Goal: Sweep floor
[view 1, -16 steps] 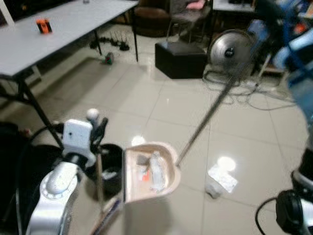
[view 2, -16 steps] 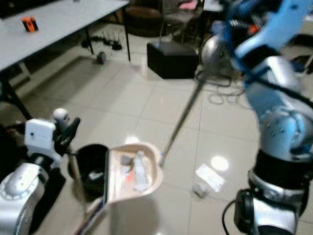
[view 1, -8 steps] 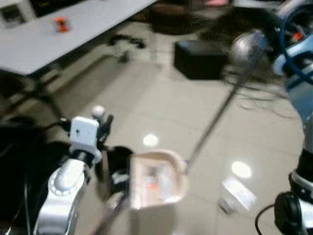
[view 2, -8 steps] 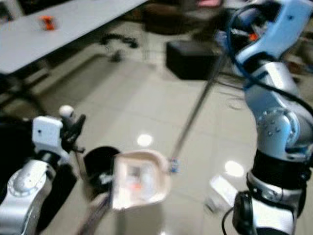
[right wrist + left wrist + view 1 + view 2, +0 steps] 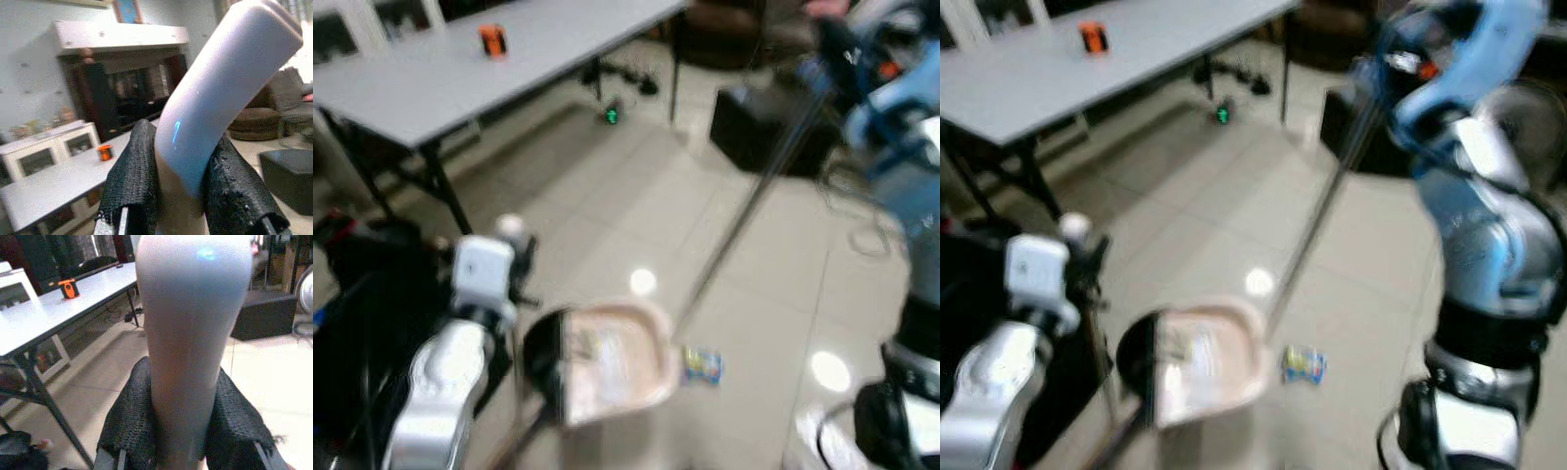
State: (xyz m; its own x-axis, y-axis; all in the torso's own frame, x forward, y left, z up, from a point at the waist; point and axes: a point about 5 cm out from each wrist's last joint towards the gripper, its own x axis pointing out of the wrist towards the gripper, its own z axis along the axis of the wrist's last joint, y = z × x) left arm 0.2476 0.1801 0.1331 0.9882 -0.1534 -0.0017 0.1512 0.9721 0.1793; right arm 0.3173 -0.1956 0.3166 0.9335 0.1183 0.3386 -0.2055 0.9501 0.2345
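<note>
Table (image 5: pixel 431 78): long and grey, far on the left, with a small orange thing (image 5: pixel 491 39) on top.
Left gripper (image 5: pixel 181 431): squeezed tight on the pale broom handle (image 5: pixel 193 333), near left.
Dustpan (image 5: pixel 612 362): pink, low and near, with bits of trash inside.
Wrapper (image 5: pixel 702 365): small and colourful, on the tiled floor (image 5: pixel 597 186) just right of the dustpan.
Dustpan's stick (image 5: pixel 744 215): slants from the dustpan up to the far right.
Right gripper (image 5: pixel 183 176): squeezed tight on the dustpan's white handle (image 5: pixel 220 88), high on the right.

Beige dustpan (image 5: pixel 612 360) holds debris; broom (image 5: pixel 759 191) slants beside it.
</note>
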